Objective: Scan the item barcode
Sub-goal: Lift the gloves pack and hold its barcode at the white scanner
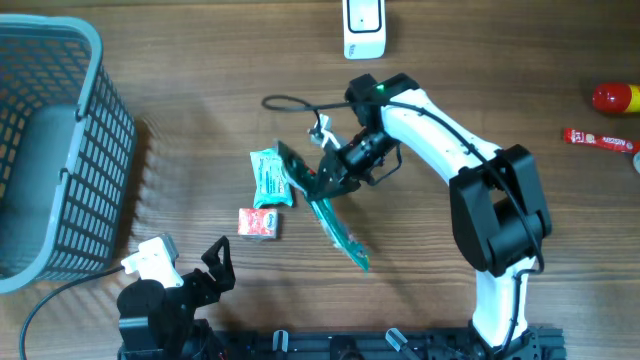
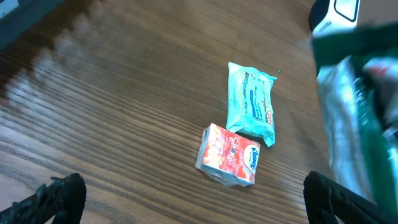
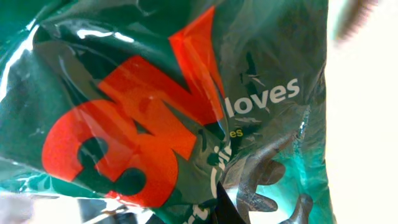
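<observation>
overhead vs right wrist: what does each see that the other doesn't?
Overhead only: grey basket, white device at the far edge, teal pack, red box, the open left hand, and the right hand shut on the green package. Right wrist only: the package's red logo and the word "loves" up close. Both: the green package.

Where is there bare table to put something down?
Bare wood lies between the grey plastic basket and the teal wipes packet, between the white scanner and the red bottle, and in front of the red wrapped bar. The middle is crowded: the right gripper holds a green glove packet beside the small red box.
</observation>
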`<move>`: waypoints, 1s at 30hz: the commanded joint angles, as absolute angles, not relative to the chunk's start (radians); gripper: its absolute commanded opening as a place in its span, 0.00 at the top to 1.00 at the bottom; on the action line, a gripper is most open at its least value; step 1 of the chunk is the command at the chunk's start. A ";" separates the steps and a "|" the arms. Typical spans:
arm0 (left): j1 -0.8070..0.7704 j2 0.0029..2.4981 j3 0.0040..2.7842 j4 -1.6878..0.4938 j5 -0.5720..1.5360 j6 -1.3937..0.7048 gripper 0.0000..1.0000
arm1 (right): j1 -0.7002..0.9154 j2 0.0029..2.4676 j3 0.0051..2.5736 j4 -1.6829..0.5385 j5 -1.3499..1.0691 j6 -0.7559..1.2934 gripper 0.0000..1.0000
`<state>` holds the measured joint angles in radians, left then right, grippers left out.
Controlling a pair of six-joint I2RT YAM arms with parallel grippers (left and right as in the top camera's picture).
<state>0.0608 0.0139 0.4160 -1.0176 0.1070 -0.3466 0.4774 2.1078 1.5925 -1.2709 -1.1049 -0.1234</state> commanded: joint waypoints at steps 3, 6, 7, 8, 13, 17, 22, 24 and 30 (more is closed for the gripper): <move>0.057 0.008 0.417 -1.015 0.119 -0.352 0.00 | 0.479 2.109 1.605 -1.176 -1.551 0.056 0.96; 0.057 0.008 0.417 -1.015 0.119 -0.352 0.00 | 0.479 2.109 1.605 -1.113 -1.554 0.282 0.96; 0.057 0.008 0.417 -1.015 0.119 -0.352 0.00 | 0.479 2.109 1.605 -1.097 -1.554 0.346 0.96; 0.057 0.008 0.417 -1.015 0.119 -0.352 0.00 | 0.479 2.109 1.605 -1.079 -1.554 0.470 0.96; 0.057 0.008 0.417 -1.015 0.119 -0.352 0.00 | 0.479 2.109 1.605 -1.064 -1.579 0.730 0.96; 0.057 0.008 0.417 -1.015 0.119 -0.352 0.00 | 0.479 2.109 1.605 -1.042 -1.598 0.847 0.96; 0.057 0.008 0.417 -1.015 0.119 -0.352 0.00 | 0.479 2.109 1.605 -0.958 -1.623 0.898 0.96; 0.057 0.008 0.417 -1.015 0.119 -0.352 0.00 | 0.479 2.109 1.605 -0.953 -1.623 0.901 0.96; 0.057 0.008 0.417 -1.015 0.119 -0.352 0.00 | 0.479 2.109 1.605 -0.950 -1.623 0.900 0.96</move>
